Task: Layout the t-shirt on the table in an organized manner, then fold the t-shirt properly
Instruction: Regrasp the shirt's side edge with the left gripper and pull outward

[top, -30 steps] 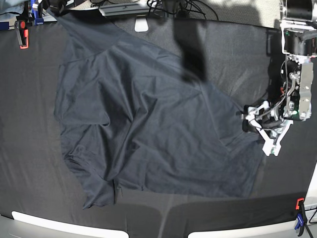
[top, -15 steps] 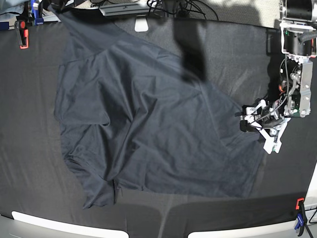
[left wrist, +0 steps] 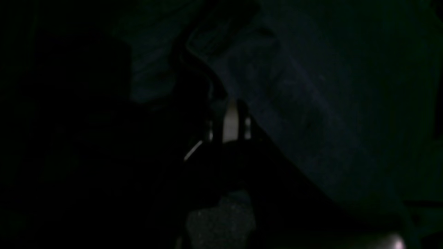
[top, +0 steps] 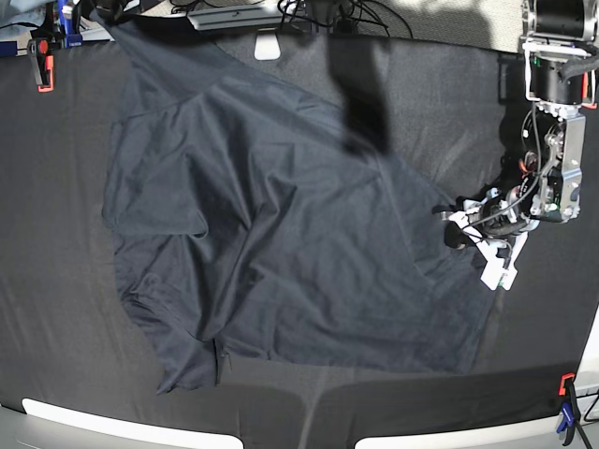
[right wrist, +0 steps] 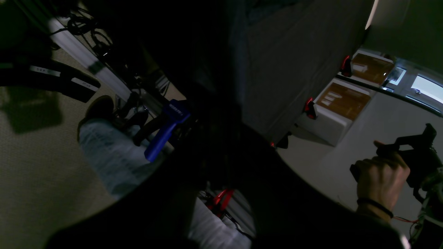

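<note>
The dark slate-grey t-shirt (top: 281,224) lies spread and creased across the black table (top: 56,281). Its far-left corner is stretched up to the top-left edge of the base view. My left gripper (top: 453,230) is at the shirt's right edge, shut on a pinch of the fabric. In the left wrist view the closed fingertips (left wrist: 226,110) meet a raised ridge of t-shirt (left wrist: 311,103). Dark t-shirt fabric (right wrist: 207,69) hangs right in front of the right wrist camera. It hides my right gripper, which is shut on that lifted corner.
A red clamp (top: 44,70) grips the table's far-left edge, and another clamp (top: 566,407) sits at the near right. A white block (top: 267,47) and cables lie along the back edge. Beyond the table are a blue clamp (right wrist: 168,128) and a person's hand (right wrist: 380,176).
My left gripper slid left onto the shirt's right edge and closed from half open to shut on the fabric. The rest of the shirt has hardly moved.
</note>
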{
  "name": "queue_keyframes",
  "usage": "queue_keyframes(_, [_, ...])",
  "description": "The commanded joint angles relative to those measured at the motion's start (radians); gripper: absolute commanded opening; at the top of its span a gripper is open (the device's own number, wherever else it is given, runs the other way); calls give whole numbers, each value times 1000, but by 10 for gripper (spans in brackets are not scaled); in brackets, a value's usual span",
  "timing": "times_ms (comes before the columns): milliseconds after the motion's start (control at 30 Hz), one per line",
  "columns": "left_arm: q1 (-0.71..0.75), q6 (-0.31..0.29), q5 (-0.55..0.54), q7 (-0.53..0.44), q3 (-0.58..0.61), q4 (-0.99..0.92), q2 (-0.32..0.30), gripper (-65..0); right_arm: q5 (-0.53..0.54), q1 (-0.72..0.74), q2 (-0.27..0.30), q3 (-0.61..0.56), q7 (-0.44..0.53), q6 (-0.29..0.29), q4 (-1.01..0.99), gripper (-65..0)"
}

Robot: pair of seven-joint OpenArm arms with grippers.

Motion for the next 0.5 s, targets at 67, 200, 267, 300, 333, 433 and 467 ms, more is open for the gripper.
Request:
queue_keyframes(67, [-25,-8,-8,-22,-5,13,-11,-650,-23,-14,6,-2,-13,-16,18,-650])
queue_keyframes(200, [-25,-7,-9,54,-5,26,-11,-650,-23,-14,6,-2,-12,-31,18,-650])
queue_keyframes(267, [-23,-8,-9,161,-5,63,-11,-650,-22,-14,6,-2,8,-32,18,-650])
queue_keyframes(300, [-21,-8,-9,203,-5,90,-13,-650,-18,-14,6,-2,23,-32,18,-650])
queue_keyframes(333, [-15,-8,-10,233,-5,121,-15,-650,-10,-14,6,-2,40,-31,18,-650])
queue_keyframes(433, [30,-6,-8,243,-5,247,-38,-650,42,-14,6,-2,74,-9,18,-650])
queue_keyframes(467, [51,-5,-8,244,-5,294,-49,-650,58,-14,6,-2,74,-6,18,-650])
